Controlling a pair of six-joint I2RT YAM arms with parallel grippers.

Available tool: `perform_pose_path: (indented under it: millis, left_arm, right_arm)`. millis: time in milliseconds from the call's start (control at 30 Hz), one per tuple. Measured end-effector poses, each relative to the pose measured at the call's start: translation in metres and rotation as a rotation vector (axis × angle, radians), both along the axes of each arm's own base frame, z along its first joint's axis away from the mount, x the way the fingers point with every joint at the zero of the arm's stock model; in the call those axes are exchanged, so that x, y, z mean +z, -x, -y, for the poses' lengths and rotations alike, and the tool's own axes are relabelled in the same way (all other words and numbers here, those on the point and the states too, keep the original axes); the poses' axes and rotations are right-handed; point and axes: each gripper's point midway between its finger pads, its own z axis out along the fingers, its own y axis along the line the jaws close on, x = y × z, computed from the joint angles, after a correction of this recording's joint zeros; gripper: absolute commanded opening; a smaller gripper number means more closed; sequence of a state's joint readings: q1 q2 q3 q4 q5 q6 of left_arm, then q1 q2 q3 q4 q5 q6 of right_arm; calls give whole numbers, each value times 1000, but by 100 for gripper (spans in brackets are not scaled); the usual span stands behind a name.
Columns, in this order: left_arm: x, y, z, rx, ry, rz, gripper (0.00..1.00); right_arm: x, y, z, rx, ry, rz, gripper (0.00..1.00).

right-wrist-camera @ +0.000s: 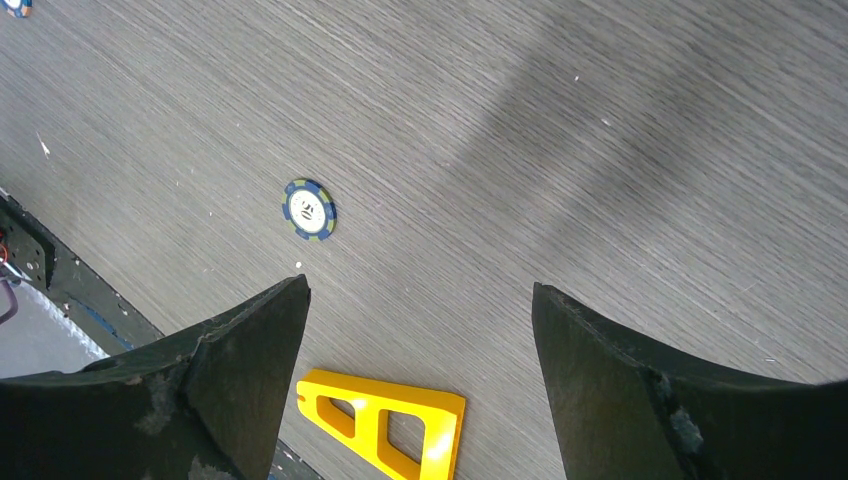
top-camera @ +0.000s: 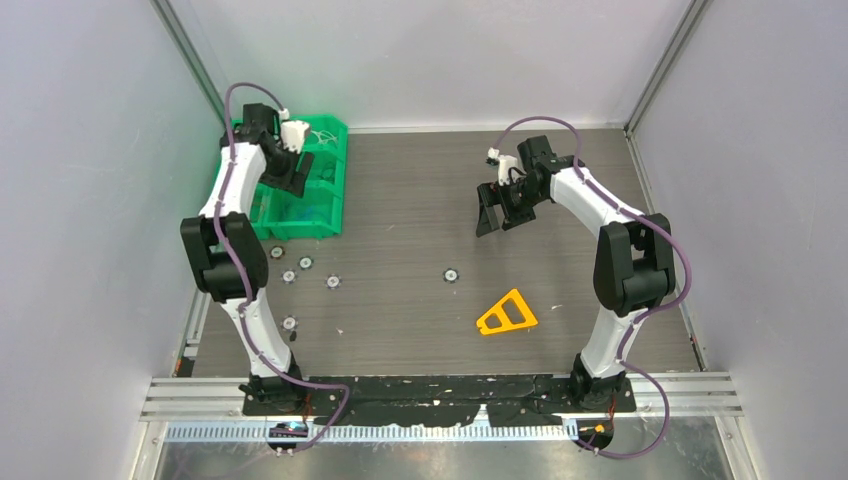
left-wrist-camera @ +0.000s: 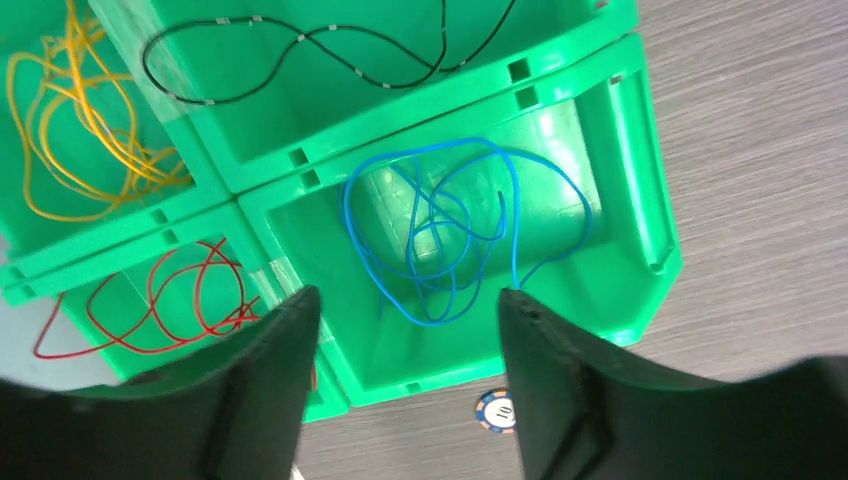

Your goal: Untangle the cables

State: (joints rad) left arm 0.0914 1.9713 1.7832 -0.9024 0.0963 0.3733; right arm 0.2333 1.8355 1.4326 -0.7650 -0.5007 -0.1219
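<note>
Left gripper (left-wrist-camera: 408, 300) hangs spread above the blue cable (left-wrist-camera: 516, 220), with nothing between its fingers. That cable lies as a loose heap of crossing loops in the compartment of the green bins (left-wrist-camera: 640, 200) directly beneath. The black cable (left-wrist-camera: 300, 38), yellow cable (left-wrist-camera: 90, 110) and red cable (left-wrist-camera: 160, 300) each lie in a neighbouring compartment. I judge these wires very light, limp and slippery, likely to drag the whole heap along. I'd pinch one strand near a free end on the outer loop, not the crossed middle. Just outside the bins, a poker chip (left-wrist-camera: 497, 410) rests on the table (right-wrist-camera: 600, 150). Right gripper (right-wrist-camera: 420, 290) hovers wide apart and empty over the table, near a yellow triangle (right-wrist-camera: 385, 425).
</note>
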Motion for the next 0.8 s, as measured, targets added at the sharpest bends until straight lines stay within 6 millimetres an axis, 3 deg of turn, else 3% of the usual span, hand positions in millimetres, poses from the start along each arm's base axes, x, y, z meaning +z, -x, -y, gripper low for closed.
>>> perform_pose_path:
  millis: [67, 267, 433, 633, 800]
  left_arm:
    - [10, -5, 4, -15, 19, 24, 98]
    - [42, -8, 15, -43, 91, 110, 100]
    - [85, -3, 21, -38, 138, 212, 99]
    - [139, 13, 33, -51, 204, 314, 100]
    - [154, 41, 48, -60, 290, 293, 100]
  right_arm:
    - [0, 0, 0, 0, 0, 0, 88]
    - [2, 1, 1, 11, 7, 2, 88]
    - [14, -7, 11, 26, 20, 44, 90]
    - [42, -11, 61, -29, 59, 121, 96]
    - [79, -5, 113, -123, 94, 228, 100]
